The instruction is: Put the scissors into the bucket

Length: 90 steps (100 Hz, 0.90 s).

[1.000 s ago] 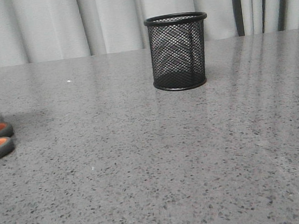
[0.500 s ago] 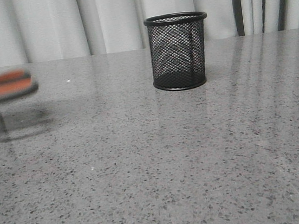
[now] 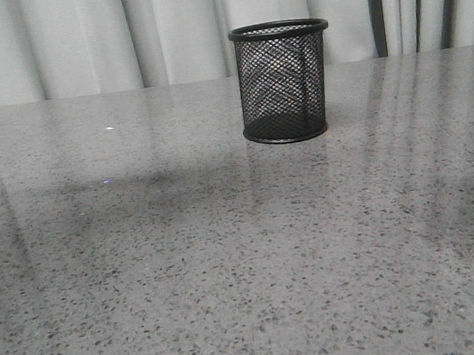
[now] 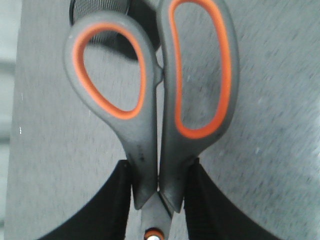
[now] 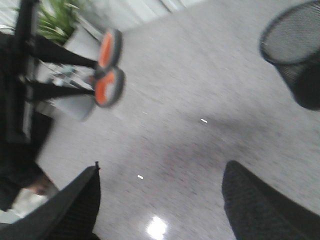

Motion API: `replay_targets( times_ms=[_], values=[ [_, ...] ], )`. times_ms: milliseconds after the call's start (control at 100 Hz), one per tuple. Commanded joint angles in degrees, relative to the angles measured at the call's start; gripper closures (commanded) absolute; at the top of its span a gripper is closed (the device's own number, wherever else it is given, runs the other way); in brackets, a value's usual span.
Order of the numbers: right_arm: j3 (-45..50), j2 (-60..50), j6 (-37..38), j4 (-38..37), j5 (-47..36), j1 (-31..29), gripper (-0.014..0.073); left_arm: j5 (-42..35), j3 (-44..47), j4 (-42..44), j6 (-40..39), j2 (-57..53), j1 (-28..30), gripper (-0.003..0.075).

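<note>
The black wire-mesh bucket [image 3: 284, 82] stands upright on the grey speckled table [image 3: 229, 256], at the back, a little right of centre. It also shows in the right wrist view [image 5: 296, 55]. My left gripper [image 4: 159, 187] is shut on the scissors [image 4: 150, 90] just below their grey, orange-lined handle loops; the blades are hidden. The right wrist view shows the scissors [image 5: 107, 67] held in the air by the left arm, away from the bucket. My right gripper [image 5: 160, 200] is open and empty above the table. Neither gripper nor the scissors shows in the front view.
Pale curtains [image 3: 73, 42] hang behind the table's far edge. A potted plant [image 5: 60, 22] shows off the table in the right wrist view. Soft shadows lie across the table's middle [image 3: 160, 187].
The scissors' handles rose at the left edge of the front view, then left it. A shadow has spread across the table's middle.
</note>
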Motion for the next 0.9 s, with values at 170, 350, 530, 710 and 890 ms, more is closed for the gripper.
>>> replay_targets(
  times_ms=[170,350,530,710,890],
  values=[
    [-1.81,4.71,-10.0,19.24,5.42,0.0,0.0137,-5.57,-4.49,6.53,-7.71,-0.98,-11.67,0.0741],
    [-2.32,8.35,-10.64,21.88,7.86,0.0,0.0137,-7.8,-4.59,7.36,-9.37,0.17,-15.69,0.0741],
    [-5.09,10.27,-11.27,22.01,9.03,0.0,0.0137,-11.44,-4.62,7.36,-9.99,1.43,-17.63,0.0741],
    [-6.97,12.1,-11.6,21.81,10.22,0.0,0.0137,-15.71,-4.62,7.11,-11.18,2.39,-19.03,0.0741],
    [-7.49,13.44,-12.09,21.81,10.72,0.0,0.019,-18.96,-4.62,6.99,-11.18,2.39,-19.49,0.0741]
  ],
)
